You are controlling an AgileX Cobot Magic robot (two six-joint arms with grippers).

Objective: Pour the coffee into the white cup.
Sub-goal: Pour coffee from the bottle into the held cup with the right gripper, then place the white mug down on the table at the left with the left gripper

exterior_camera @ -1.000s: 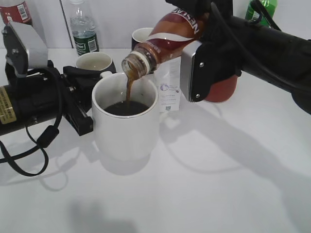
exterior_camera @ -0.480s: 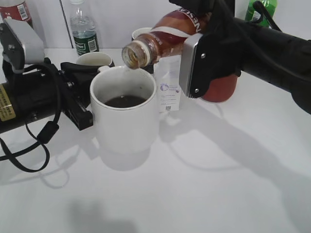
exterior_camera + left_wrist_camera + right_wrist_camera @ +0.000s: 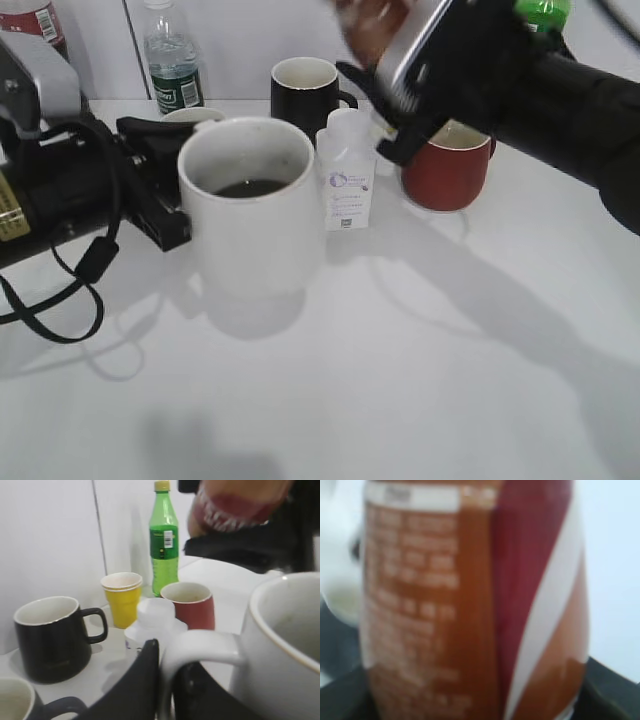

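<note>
The white cup (image 3: 245, 215) is held up off the table at centre left with dark coffee inside. My left gripper (image 3: 160, 190) is shut on its handle (image 3: 197, 647), seen close in the left wrist view. My right gripper (image 3: 420, 60) is shut on the brown and red coffee bottle (image 3: 470, 600), which fills the right wrist view. In the exterior view the bottle (image 3: 365, 25) is blurred at the top, raised behind and to the right of the cup.
Behind the white cup stand a black mug (image 3: 303, 90), a small white bottle (image 3: 347, 170), a red cup (image 3: 445, 170), a water bottle (image 3: 170, 55) and another mug (image 3: 185, 118). The left wrist view adds yellow paper cups (image 3: 122, 597) and a green bottle (image 3: 164, 540).
The pouring stopped. My right gripper tipped the bottle back upright to the right, away from the cup's rim. The white cup shifted slightly left.
</note>
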